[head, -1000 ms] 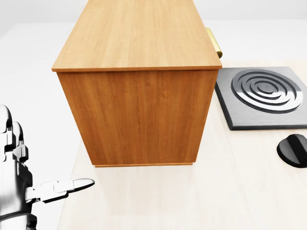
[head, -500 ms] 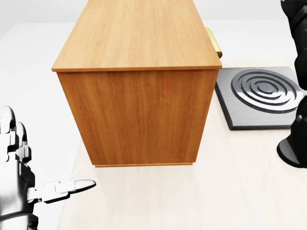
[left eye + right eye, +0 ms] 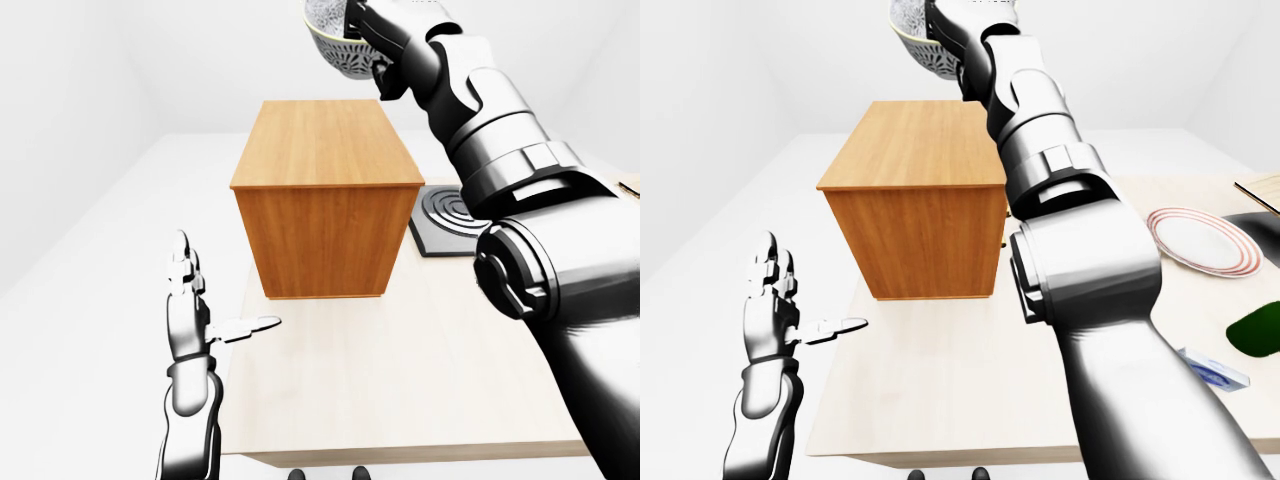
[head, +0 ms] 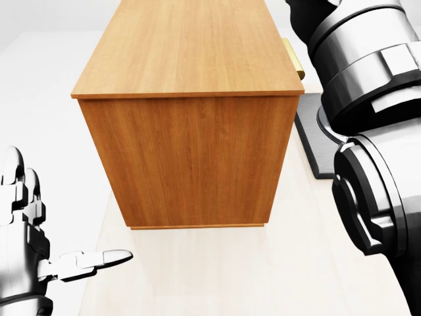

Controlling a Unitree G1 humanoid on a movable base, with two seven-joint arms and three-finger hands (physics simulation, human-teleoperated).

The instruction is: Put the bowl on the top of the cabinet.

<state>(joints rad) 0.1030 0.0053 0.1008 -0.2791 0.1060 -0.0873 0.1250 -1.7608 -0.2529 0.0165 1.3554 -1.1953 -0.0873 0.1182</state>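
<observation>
The bowl (image 3: 338, 40) is gripped by the right hand's fingers (image 3: 372, 30) high above the cabinet (image 3: 325, 158) at the table's (image 3: 400, 380) far left corner, ready for lowering, while the left hand (image 3: 190, 315) is held open and empty

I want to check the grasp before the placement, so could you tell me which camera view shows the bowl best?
The left-eye view: the bowl shows at the top edge, above the cabinet, held by the right hand. The right-eye view shows less of it, cropped by the top edge and the arm. The head view does not show it.
</observation>
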